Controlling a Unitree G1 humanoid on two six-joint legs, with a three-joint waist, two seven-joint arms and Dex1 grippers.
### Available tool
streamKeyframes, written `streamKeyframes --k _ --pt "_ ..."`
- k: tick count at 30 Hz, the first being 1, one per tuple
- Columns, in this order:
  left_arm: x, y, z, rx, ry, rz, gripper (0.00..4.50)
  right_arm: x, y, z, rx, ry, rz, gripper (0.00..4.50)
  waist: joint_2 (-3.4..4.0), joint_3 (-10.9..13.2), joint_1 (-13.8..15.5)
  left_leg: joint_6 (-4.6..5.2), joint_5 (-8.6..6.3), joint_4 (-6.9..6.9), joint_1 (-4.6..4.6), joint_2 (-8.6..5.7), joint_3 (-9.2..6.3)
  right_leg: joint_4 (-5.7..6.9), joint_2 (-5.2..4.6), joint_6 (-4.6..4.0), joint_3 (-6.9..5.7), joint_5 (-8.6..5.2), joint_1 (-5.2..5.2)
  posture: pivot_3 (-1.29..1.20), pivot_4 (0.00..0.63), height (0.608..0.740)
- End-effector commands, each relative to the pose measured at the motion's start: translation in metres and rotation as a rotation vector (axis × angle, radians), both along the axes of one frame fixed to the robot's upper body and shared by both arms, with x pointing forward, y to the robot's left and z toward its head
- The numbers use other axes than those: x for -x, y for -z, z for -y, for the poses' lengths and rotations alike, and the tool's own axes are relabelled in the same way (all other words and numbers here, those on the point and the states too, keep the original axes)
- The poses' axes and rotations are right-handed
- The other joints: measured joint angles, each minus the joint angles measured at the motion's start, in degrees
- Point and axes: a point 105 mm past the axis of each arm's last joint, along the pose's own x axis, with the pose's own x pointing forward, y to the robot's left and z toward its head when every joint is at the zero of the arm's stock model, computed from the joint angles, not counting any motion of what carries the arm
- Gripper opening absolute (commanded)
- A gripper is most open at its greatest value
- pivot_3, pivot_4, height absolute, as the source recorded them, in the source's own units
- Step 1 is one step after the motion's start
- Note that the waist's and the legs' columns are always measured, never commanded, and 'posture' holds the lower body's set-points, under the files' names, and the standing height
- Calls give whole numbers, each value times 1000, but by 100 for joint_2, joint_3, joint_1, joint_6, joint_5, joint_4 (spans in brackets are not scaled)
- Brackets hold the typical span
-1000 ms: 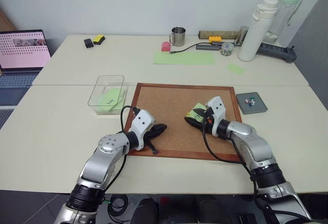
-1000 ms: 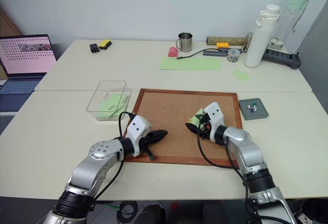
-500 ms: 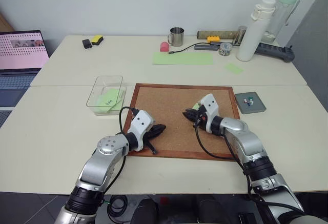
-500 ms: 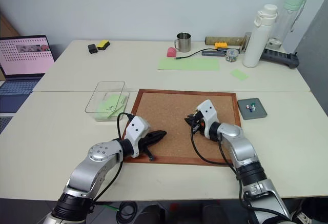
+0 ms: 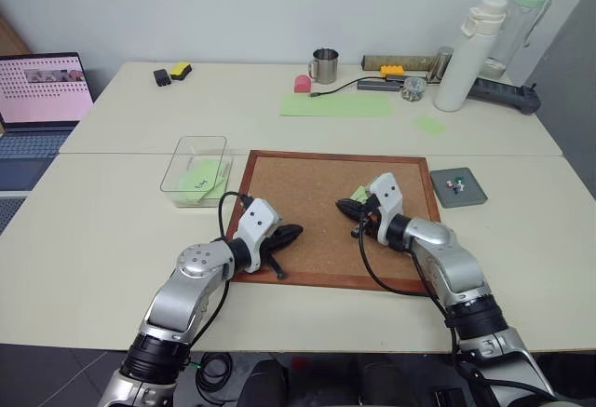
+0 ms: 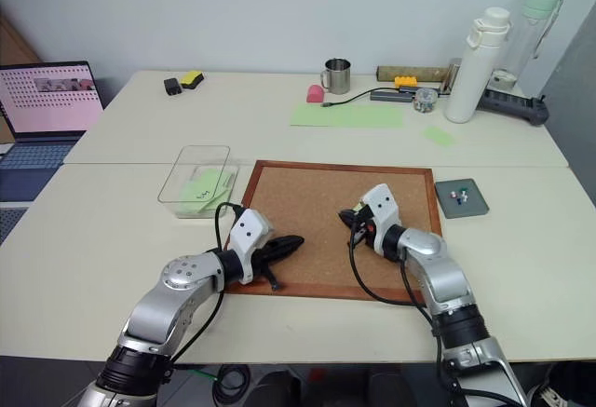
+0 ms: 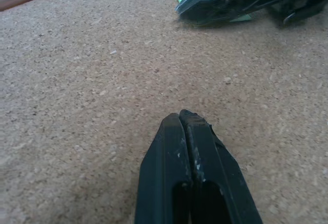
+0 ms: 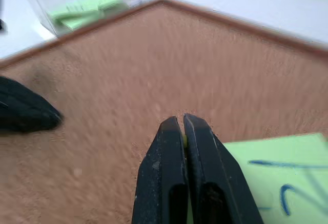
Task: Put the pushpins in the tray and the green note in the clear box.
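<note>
Over the cork board point(image 5: 317, 197), the right claw point(image 8: 183, 123) is pinched on a tiny yellow pushpin point(image 8: 184, 140) just above the green note point(image 8: 277, 170), while the left claw point(image 7: 184, 121), closed and empty, rests near the board's front-left corner.

Office, laptop point(image 5: 42, 90), power strip point(image 5: 498, 93), cork board point(image 5: 307, 202), desks

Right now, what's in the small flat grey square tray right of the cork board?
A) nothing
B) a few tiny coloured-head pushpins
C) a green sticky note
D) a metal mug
B: the small flat grey square tray holds a few tiny coloured-head pushpins, seen as small specks near its middle, and nothing else lies in it.
</note>
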Motion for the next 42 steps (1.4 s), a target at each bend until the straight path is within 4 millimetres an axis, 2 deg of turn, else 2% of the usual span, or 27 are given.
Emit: streamKeyframes --k 1,4,5,8,10,12,18,22,26,29,36,41,42 --pt "-8 2 -17 -21 -54 -13 0 20 -53 0 -7 -72 190 17 -1 -1 0 0 0 0 2 0 -2 0 0 0 -1 0 0 0 150 740" --pt "-12 -2 -18 7 -67 -10 0 27 -54 1 78 -104 232 17 -4 -3 0 0 0 0 5 0 -4 -2 1 0 -4 0 6 0 150 740" --pt "-16 -16 -17 121 -79 -34 0 30 -52 2 135 -126 259 17 -4 -2 -1 0 0 0 5 -1 -3 -3 1 0 -3 0 6 0 150 740" --pt "-25 -59 -19 438 -58 -113 439 36 -50 7 281 -197 334 0 -14 6 3 0 0 2 -2 -1 -6 -1 1 0 -8 0 2 0 150 740" --pt "-23 -83 -19 576 -3 -169 961 39 -52 8 329 -236 368 0 -27 14 0 0 0 7 -15 0 -14 -2 1 0 -19 0 -4 0 150 740" --pt "-19 -98 -17 647 56 -221 1304 43 -51 7 387 -289 404 0 -27 14 -9 0 0 9 -17 0 -15 -5 1 0 -19 0 -3 0 150 740" --pt "-16 -112 -4 728 147 -348 2617 55 -50 0 515 -441 517 0 -28 14 -9 -1 1 8 -16 -1 -16 -8 -2 1 -19 0 -3 0 150 740" --pt "-7 -103 11 696 199 -418 3562 67 -51 -7 597 -555 623 0 -28 14 -8 -3 2 9 -16 -2 -15 -7 -4 1 -17 0 -3 0 150 740" --pt "-6 -99 18 723 210 -466 4427 74 -51 -12 629 -616 678 0 -29 15 0 -10 6 10 -16 -2 -16 -8 -5 0 -19 0 -3 0 150 740" --pt "3 -93 29 708 245 -521 4478 80 -53 -19 643 -664 727 0 -29 15 1 -21 12 10 -16 -2 -16 -7 -5 0 -18 0 -3 0 150 740" --pt "8 -84 42 699 264 -611 4478 84 -54 -31 659 -725 796 0 -29 15 1 -27 15 11 -15 -3 -16 -6 -7 0 -17 0 -3 0 150 740" --pt "2 -86 43 721 244 -586 4478 83 -60 -36 652 -731 829 0 -29 15 4 -33 18 11 -15 -4 -16 -7 -9 0 -17 0 -3 0 150 740" --pt "1 -87 43 730 243 -582 4308 83 -60 -36 651 -731 830 0 -30 15 9 -34 19 11 -15 -4 -16 -7 -9 0 -17 0 -3 0 150 740"
